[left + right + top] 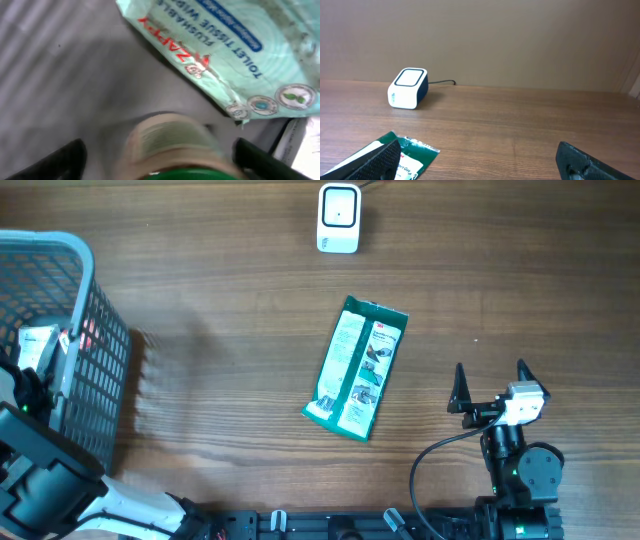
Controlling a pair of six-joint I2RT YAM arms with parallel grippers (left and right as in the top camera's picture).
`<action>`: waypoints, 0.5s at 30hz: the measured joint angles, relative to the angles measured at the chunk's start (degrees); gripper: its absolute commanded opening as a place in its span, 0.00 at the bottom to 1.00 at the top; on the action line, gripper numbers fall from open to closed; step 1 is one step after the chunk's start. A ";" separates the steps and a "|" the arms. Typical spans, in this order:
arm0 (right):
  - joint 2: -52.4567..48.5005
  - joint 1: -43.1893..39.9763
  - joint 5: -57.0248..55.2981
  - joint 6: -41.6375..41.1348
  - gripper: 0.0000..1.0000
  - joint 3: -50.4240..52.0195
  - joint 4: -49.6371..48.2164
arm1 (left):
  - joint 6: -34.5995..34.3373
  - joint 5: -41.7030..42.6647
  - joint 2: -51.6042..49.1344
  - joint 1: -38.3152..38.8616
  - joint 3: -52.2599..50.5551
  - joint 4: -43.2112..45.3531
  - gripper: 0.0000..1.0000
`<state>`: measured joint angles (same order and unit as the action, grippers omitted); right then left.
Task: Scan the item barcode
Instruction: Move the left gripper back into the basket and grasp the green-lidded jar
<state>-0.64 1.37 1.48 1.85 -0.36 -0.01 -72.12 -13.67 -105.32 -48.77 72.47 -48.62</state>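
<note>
The white barcode scanner [338,218] stands at the table's far edge and also shows in the right wrist view [408,88]. A green and white flat package [357,368] lies mid-table. My left gripper [160,154] is down inside the basket. Its jaws stand apart on either side of a blurred tan round item [170,137] with a green part below, and gaps show on both sides. My right gripper [490,385] rests open near the front right, holding nothing, with the package's corner [412,150] by its left finger.
A grey mesh basket [70,250] stands at the left edge with the left arm [30,395] reaching into it. Inside it, a pale green pack of flushable toilet tissue wipes [240,45] lies just beyond the round item. A cable runs from the scanner.
</note>
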 measured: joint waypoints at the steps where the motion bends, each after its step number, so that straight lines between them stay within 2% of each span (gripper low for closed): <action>1: 0.00 0.00 0.00 -0.02 1.00 0.00 0.00 | -0.04 0.02 0.00 0.00 0.00 0.22 0.47; 2: 0.00 0.00 0.00 0.00 1.00 0.00 0.00 | 0.63 -0.17 0.00 0.00 0.00 0.07 0.41; 3: 0.00 0.00 0.00 0.00 1.00 0.00 0.00 | 0.92 -0.24 0.07 0.00 0.02 0.17 0.40; 8: 0.00 0.00 0.00 0.00 1.00 0.00 0.00 | 3.78 2.43 0.37 -0.09 0.15 0.24 0.41; 15: 0.00 0.00 0.00 0.00 1.00 0.00 0.00 | 11.82 16.63 5.35 -0.15 8.26 -0.85 0.47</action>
<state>-0.64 1.37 1.48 1.85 -0.36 -0.01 -60.29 2.96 -99.96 -48.93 80.73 -49.47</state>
